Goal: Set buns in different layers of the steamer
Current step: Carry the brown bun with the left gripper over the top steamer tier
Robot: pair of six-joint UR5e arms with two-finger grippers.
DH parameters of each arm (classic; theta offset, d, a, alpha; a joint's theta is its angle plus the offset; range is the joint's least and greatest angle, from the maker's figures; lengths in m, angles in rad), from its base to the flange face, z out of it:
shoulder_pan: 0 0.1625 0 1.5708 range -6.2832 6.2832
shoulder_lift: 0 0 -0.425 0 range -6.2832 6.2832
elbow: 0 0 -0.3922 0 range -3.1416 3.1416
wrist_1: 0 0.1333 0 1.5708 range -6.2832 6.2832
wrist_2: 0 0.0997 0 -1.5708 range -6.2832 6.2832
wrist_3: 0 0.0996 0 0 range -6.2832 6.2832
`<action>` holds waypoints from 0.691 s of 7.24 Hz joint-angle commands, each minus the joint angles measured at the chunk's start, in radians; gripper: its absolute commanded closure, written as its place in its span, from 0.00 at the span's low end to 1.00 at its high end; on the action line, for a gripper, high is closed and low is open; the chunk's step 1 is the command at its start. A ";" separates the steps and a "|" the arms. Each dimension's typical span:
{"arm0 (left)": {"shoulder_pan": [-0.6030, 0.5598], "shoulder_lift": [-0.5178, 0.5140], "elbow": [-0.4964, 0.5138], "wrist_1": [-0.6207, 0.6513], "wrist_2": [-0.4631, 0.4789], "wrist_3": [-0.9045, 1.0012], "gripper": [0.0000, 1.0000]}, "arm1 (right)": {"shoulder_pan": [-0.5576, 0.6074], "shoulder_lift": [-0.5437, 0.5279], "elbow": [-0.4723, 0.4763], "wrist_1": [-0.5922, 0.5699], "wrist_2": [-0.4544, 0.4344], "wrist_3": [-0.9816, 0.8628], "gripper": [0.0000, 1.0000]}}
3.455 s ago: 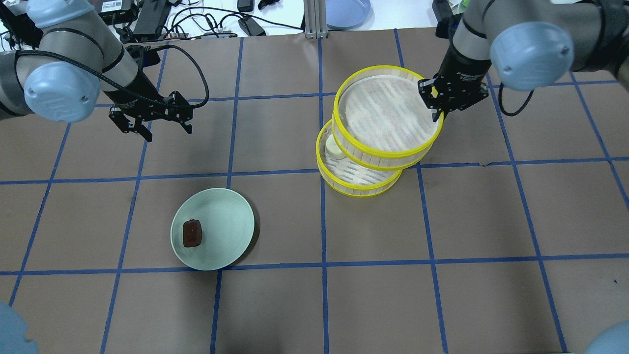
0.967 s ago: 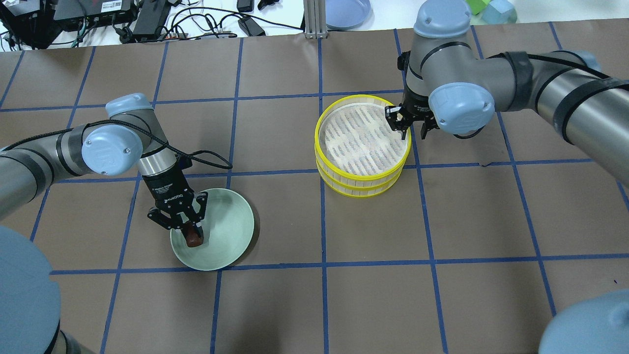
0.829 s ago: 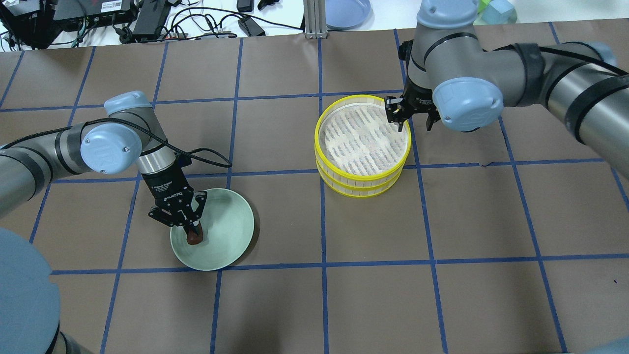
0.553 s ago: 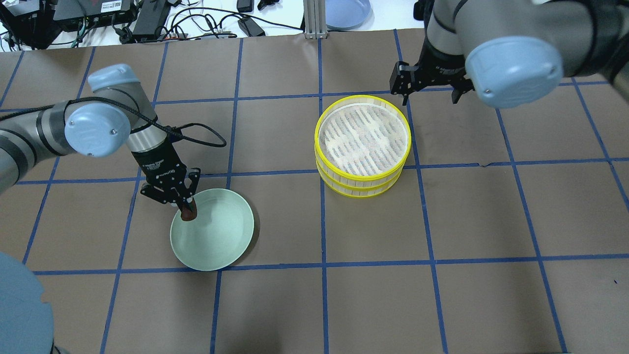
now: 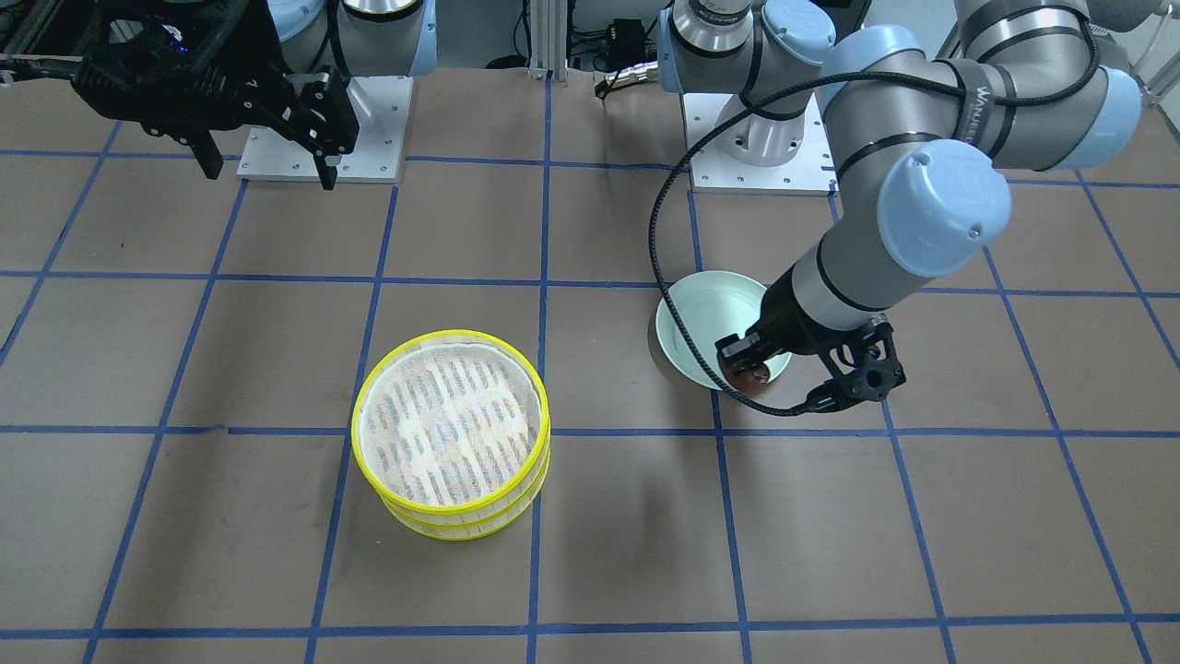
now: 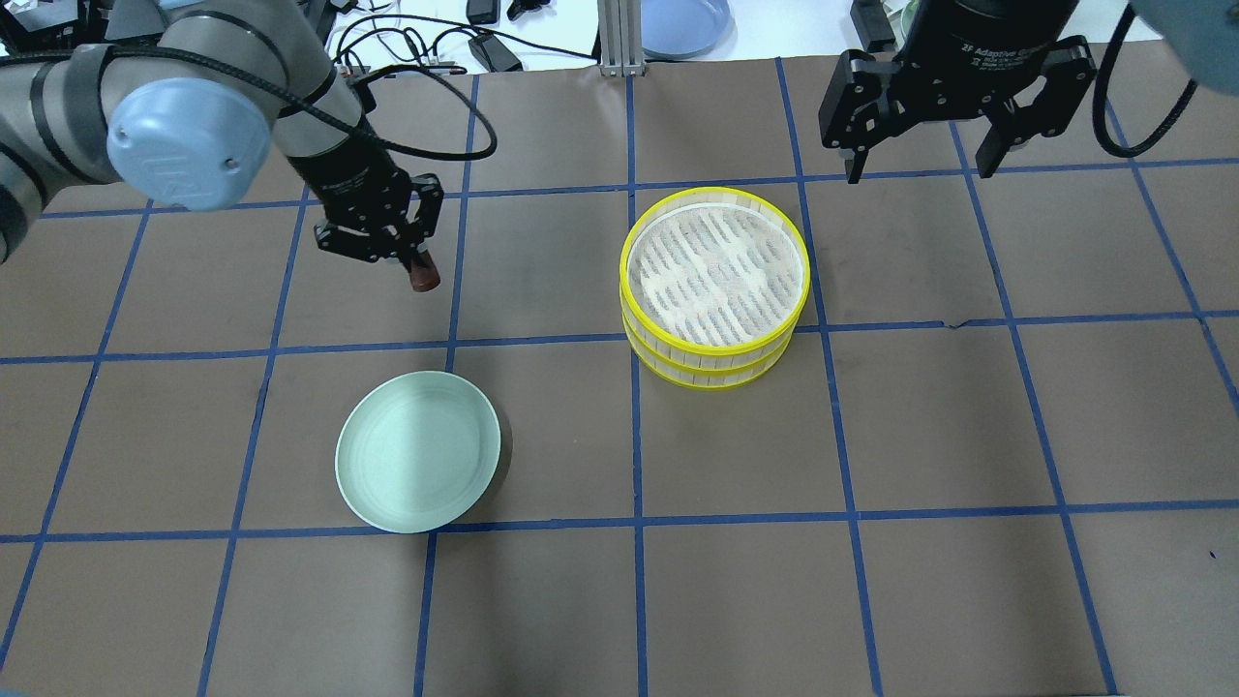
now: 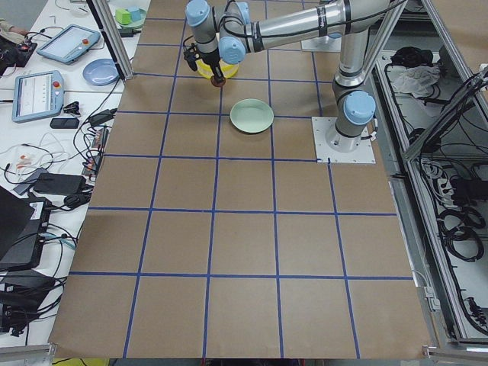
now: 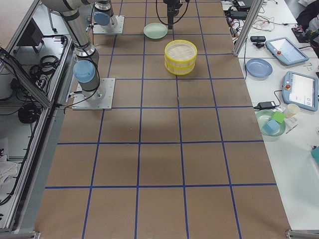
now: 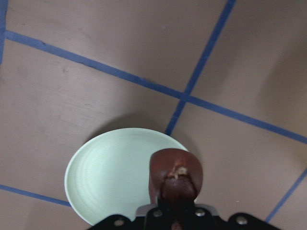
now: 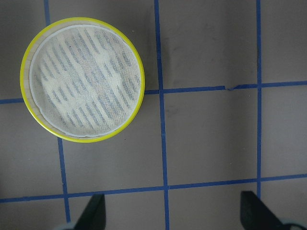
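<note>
**While the dark bun hangs from a one-ended grip, a drop is your chief hazard**

Because the steamer stands stacked about midway between the robot's edge and the operators' edge, its upper tray hides the lower floor. No view shows the cream bun, so you cannot confirm it lies below. If it does not, the layering fails.

The pale green plate lies nearer the robot's edge, toward the left end.

The right gripper hangs high toward the right end, jaws wide apart on nothing. It poses little risk there.

The left gripper hangs raised over the plate's side of the bench, jaws clamped on the dark bun by its upper end only. Expect slip or swing in transit. A low approach could knock the upper tray askew. A high release could bounce the bun over the rim.
</note>
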 commanded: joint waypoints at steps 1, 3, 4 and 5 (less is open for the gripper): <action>-0.087 -0.020 0.002 0.110 -0.202 -0.208 1.00 | 0.000 -0.007 0.009 0.006 0.000 0.001 0.00; -0.147 -0.066 -0.008 0.252 -0.383 -0.332 1.00 | -0.001 -0.005 0.011 0.010 -0.002 -0.001 0.00; -0.176 -0.109 -0.008 0.354 -0.413 -0.378 1.00 | -0.001 -0.005 0.011 0.010 -0.002 -0.001 0.00; -0.193 -0.147 -0.014 0.430 -0.418 -0.398 1.00 | -0.001 -0.005 0.011 0.010 -0.002 -0.001 0.00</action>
